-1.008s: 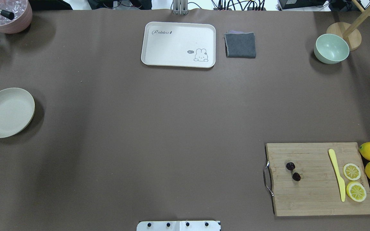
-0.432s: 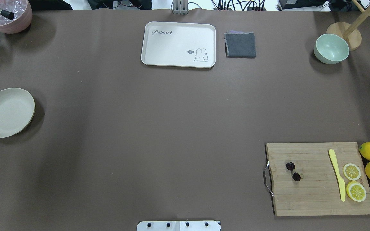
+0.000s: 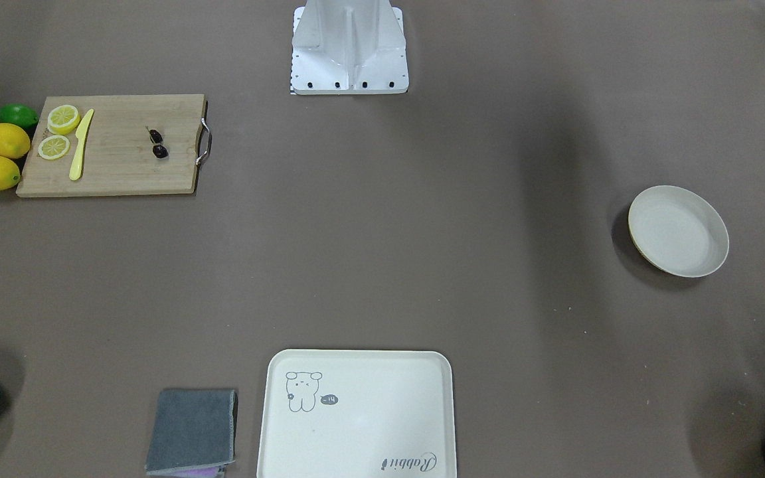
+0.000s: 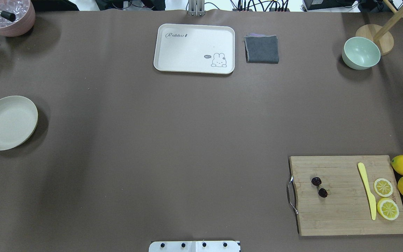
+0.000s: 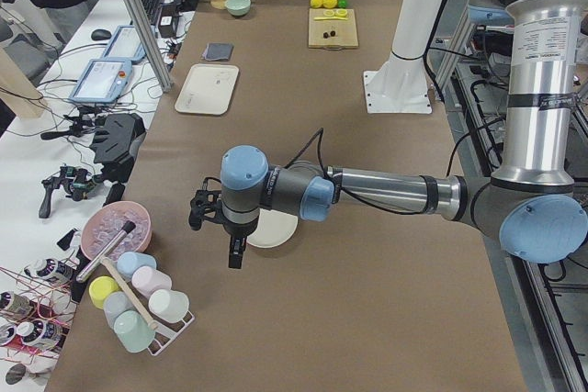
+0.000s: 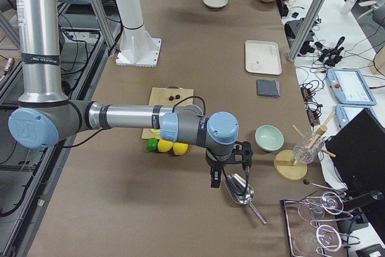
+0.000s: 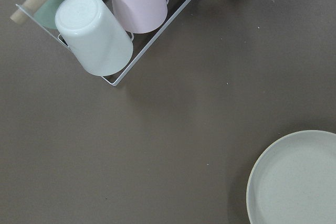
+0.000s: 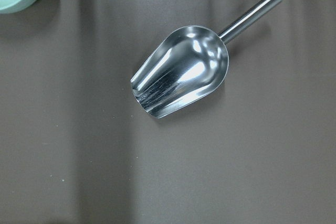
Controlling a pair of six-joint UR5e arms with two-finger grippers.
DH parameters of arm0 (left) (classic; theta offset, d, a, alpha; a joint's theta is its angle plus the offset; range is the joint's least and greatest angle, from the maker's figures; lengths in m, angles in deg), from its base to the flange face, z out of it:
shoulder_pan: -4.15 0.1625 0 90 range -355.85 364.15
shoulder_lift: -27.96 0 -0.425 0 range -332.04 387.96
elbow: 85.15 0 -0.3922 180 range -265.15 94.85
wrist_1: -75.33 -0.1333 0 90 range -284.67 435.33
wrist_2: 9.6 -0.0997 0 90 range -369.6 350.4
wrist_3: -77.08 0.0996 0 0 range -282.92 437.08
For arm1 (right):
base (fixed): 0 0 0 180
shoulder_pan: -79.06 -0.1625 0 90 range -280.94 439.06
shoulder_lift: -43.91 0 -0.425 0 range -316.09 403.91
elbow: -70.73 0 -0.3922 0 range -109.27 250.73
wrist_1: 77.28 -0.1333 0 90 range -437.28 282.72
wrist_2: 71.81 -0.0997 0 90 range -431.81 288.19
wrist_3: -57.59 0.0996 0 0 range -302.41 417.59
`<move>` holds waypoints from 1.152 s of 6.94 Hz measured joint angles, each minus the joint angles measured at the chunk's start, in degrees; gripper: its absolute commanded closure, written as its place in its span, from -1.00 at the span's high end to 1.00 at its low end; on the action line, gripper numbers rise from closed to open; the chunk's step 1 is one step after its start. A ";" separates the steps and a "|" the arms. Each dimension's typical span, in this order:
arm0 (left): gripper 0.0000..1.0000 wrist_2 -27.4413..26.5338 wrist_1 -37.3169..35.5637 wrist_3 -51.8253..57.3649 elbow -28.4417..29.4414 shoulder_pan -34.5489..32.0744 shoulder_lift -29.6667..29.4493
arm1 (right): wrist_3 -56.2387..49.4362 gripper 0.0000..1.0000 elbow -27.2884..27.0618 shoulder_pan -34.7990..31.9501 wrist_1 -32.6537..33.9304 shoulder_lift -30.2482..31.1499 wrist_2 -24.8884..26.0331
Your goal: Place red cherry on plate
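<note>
Since nothing on the tabletop (image 4: 187,140) has shifted over the last second, the task looks unstarted. The red cherry (image 4: 319,187) lies on the wooden cutting board (image 4: 345,213) near its metal handle, well apart from the plate (image 4: 7,122) at the opposite end. The left tool (image 5: 235,254) hangs near the plate and the right tool (image 6: 215,179) near a metal scoop (image 8: 181,77); I cannot tell whether either is wide or narrow. The cream tray (image 4: 187,49) reads "Rabbit" and "hi~".

You see the right gripper (image 6: 225,173) hanging close to the metal scoop (image 6: 240,191); the red cherry (image 6: 174,96) lies on the cutting board (image 6: 161,99); the plate (image 6: 215,0) sits well apart, at the table's far end.
</note>
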 measured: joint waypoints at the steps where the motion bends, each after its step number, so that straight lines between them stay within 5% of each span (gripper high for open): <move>1: 0.96 0.00 0.02 0.00 0.00 0.00 0.00 | -0.03 1.00 -0.03 -0.01 -0.02 -0.01 0.04; 8: 0.96 0.46 1.82 0.17 -0.11 1.11 -0.52 | 0.07 1.00 -0.21 0.00 -0.06 -0.22 0.07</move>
